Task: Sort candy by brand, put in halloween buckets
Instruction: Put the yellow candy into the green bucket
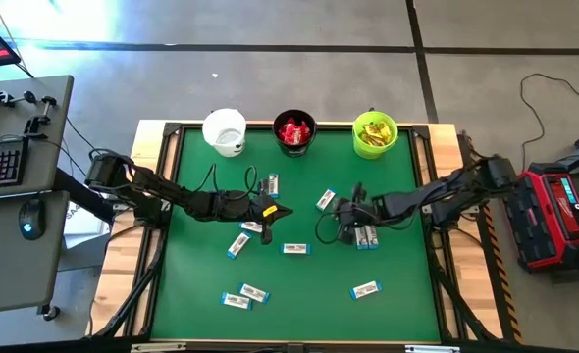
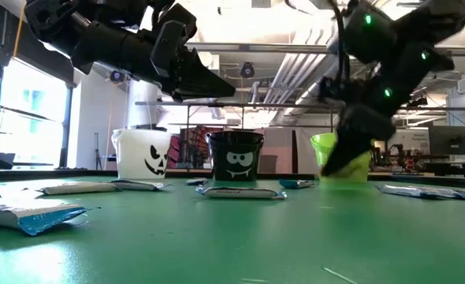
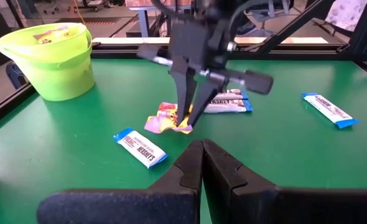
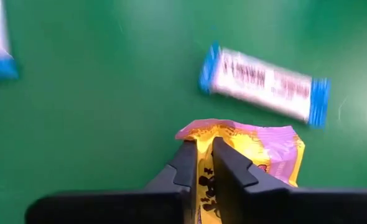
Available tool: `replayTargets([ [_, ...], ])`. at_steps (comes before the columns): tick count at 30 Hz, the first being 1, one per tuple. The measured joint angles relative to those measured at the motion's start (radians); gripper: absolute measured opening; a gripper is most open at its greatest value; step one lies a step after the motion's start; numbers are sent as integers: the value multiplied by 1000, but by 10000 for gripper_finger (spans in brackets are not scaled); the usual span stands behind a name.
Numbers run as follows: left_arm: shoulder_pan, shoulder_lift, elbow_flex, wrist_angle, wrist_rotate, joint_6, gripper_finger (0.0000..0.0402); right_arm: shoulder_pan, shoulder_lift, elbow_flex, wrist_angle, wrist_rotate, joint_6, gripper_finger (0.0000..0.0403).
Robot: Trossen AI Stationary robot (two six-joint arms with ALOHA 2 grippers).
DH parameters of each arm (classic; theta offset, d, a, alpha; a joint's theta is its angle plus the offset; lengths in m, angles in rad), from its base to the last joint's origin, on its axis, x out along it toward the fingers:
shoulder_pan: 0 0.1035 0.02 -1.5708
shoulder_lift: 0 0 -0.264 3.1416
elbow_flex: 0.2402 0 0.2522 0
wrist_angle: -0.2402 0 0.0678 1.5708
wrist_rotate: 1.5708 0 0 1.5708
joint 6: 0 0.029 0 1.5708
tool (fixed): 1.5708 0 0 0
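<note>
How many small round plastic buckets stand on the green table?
3, in a row at the far edge: white bucket left, black bucket middle, lime green bucket right. None seems hidden.

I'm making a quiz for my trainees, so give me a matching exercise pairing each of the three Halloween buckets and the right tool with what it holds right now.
Column one:
1. white bucket
2. black bucket
3. lime green bucket
4. right tool

Column two:
A. yellow-and-pink packets piled inside
B. one yellow-and-pink packet pinched at its edge, low over the green table
C. red packets inside
D. no candy visible inside from above

Pairs: 1-D, 2-C, 3-A, 4-B
</note>
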Motion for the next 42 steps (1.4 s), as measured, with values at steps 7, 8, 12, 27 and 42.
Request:
replayTargets([
  [7,-1,0,0,1,0,0,0,-56,-97,146,-184,145,36,5],
  [8,-1,0,0,2,0,0,0,-79,-111,176,-231,177,38,5],
  [12,-1,0,0,2,0,0,0,-192,-154,305,-390,253,5,7],
  [27,-8,0,0,1,0,0,0,-760,-129,415,-462,104,-211,5],
  [42,-8,0,0,1,0,0,0,-896,20,331,-303,-19,-209,6],
])
